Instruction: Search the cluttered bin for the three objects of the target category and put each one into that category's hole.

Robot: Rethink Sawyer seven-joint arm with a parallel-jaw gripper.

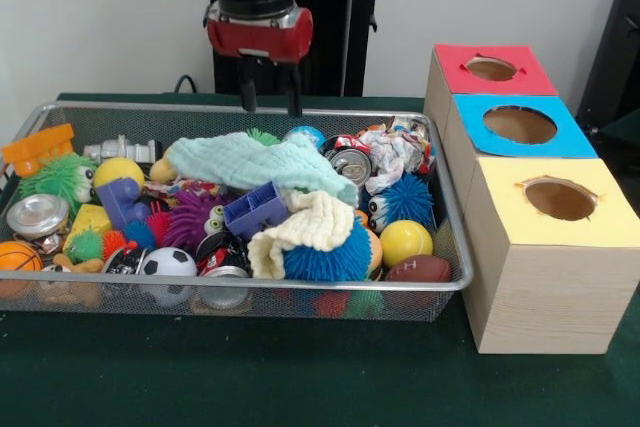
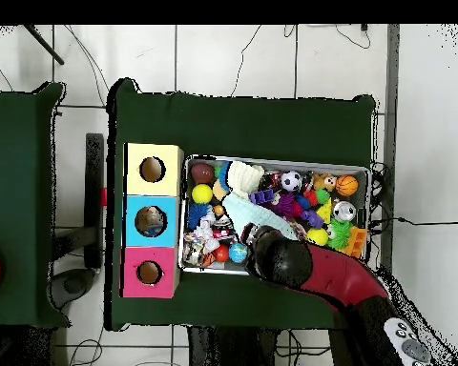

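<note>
The end effector (image 1: 270, 97) hangs above the far rim of the wire bin (image 1: 452, 237), its two black fingers spread apart with nothing between them. It sits just over the mint-green cloth (image 1: 262, 162), the landmark here, which drapes across the middle of the heap. Beside the cloth's right end lie a crushed drink can (image 1: 350, 163) and a crumpled wrapper (image 1: 397, 152); past those is a blue spiky ball (image 1: 408, 197). In front of the cloth rest a blue plastic block (image 1: 256, 210), a cream cloth (image 1: 308, 229) and a yellow ball (image 1: 405, 242); a small soccer ball (image 1: 167, 263) lies toward its left front.

Well to the right of the cloth, outside the bin on the green surface (image 1: 300, 377), stand the red-topped box (image 1: 492, 70), blue-topped box (image 1: 518, 125) and yellow-topped box (image 1: 558, 199), each with a round hole.

This looks like the search step, nothing yet picked. Which category is wanted cannot be told from here, so the target may be any of the balls, cans or cloths. The next move calls for choosing one item, descending with fingers wide, and closing cleanly without snagging cloth.
</note>
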